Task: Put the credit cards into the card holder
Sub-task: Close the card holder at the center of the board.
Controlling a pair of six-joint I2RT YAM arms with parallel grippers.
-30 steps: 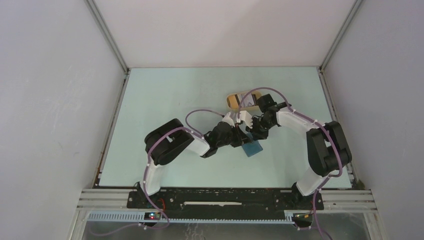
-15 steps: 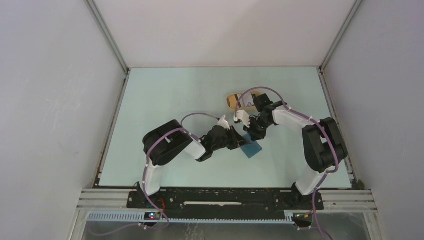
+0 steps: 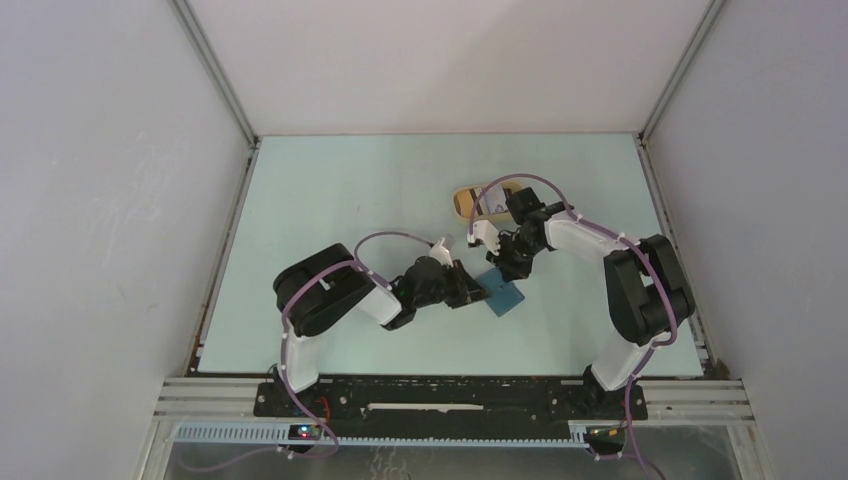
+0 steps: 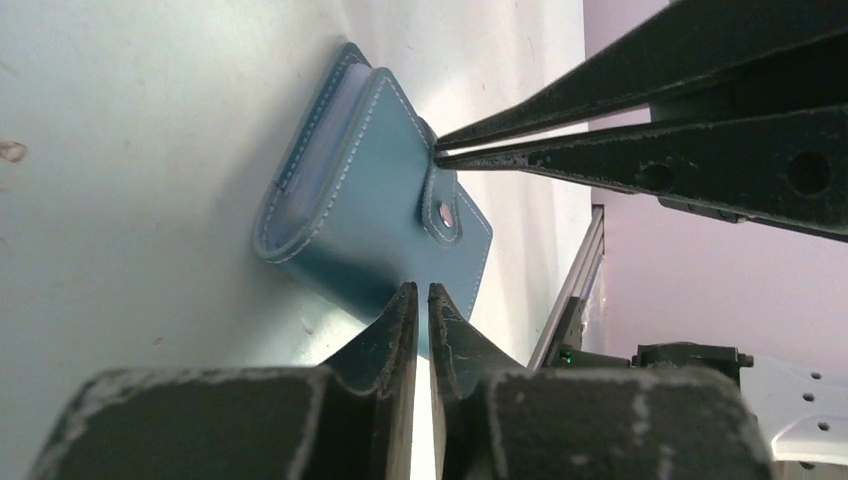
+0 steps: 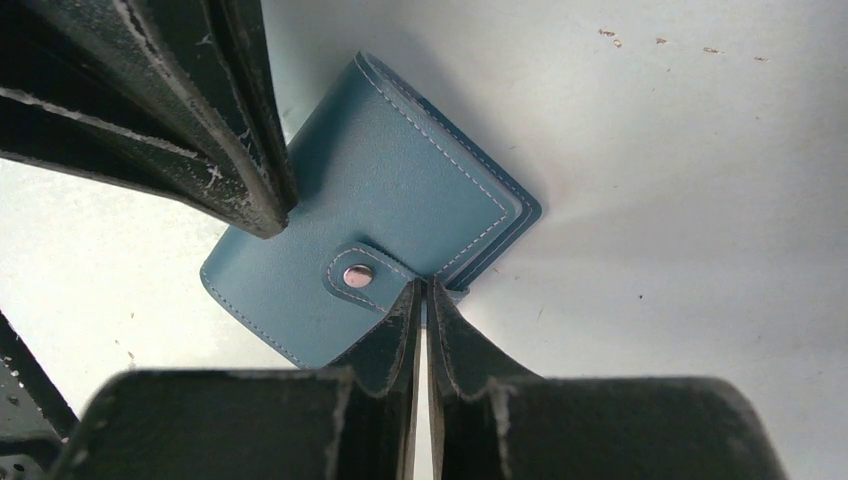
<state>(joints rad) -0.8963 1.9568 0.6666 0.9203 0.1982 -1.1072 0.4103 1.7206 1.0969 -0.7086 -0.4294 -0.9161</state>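
Note:
The teal-blue card holder (image 3: pixel 505 296) lies closed on the table, its snap tab fastened (image 5: pixel 357 275). My right gripper (image 5: pixel 421 287) is shut, its tips pinching the end of the tab at the holder's edge; it also shows in the left wrist view (image 4: pixel 440 152). My left gripper (image 4: pixel 421 291) is shut, its tips touching the holder's opposite edge (image 4: pixel 370 190). In the top view the left gripper (image 3: pixel 478 290) is left of the holder and the right gripper (image 3: pixel 506 271) just behind it. A whitish credit card (image 3: pixel 492 206) lies in the tan tray, partly hidden by the right arm.
The tan oval tray (image 3: pixel 462 201) sits behind the right gripper. Both forearms meet over the table's middle. Grey walls enclose the table on three sides; a metal rail runs along the near edge (image 3: pixel 450 395).
The left arm has drawn back, bringing its gripper to the holder's left edge. The right gripper has barely moved. The holder has barely moved.

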